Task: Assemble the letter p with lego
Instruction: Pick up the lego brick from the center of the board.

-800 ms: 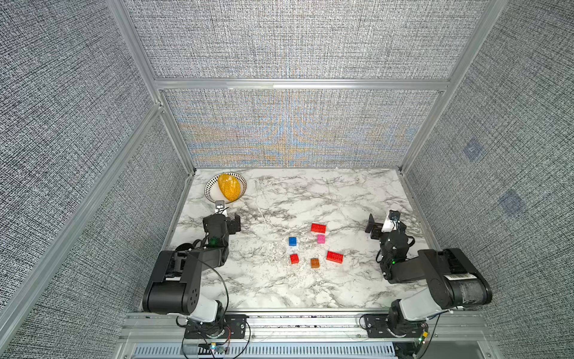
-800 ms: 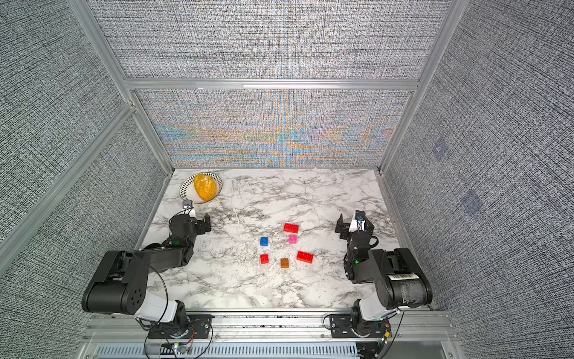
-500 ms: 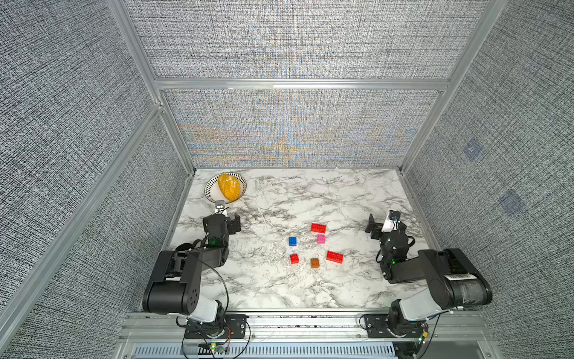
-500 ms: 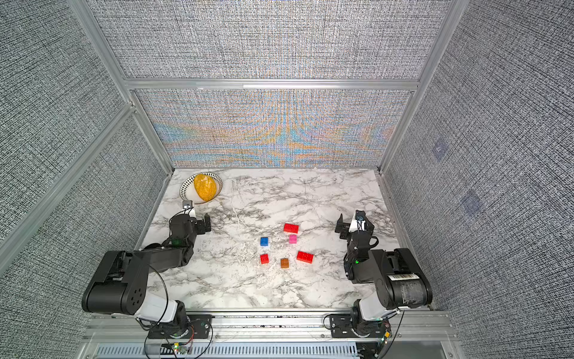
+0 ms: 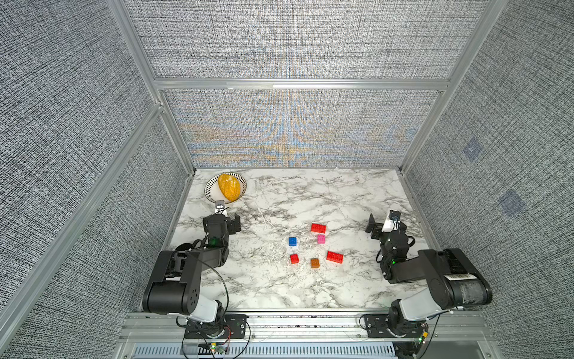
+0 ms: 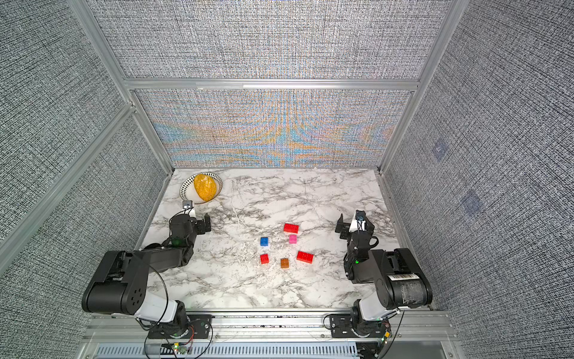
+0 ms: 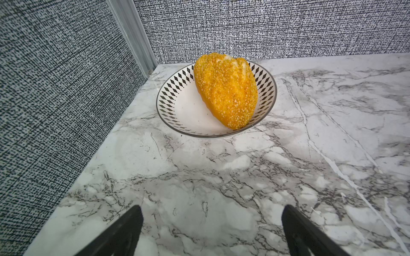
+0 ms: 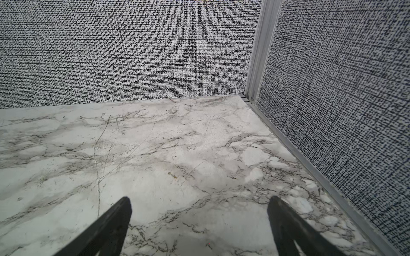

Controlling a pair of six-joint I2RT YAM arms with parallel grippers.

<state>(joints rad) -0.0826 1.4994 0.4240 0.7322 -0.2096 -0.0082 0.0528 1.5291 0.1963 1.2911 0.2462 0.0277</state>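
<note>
Nothing has moved since earlier. We count six bricks loose on the table, none joined, so no P yet: two long red bricks, one small red brick, one blue brick, one pink brick, one orange brick. Our left gripper and right gripper wait aside, clear of them, jaws wide open, empty.

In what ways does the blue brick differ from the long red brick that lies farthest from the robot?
Colour: the blue brick is blue, the red brick red.
Shape: the red brick is a long rectangle, the blue brick nearly square.
Place: the red brick lies just behind the pink brick; the blue brick lies apart, more to the robot's left.
Both rest loose on the table.
</note>
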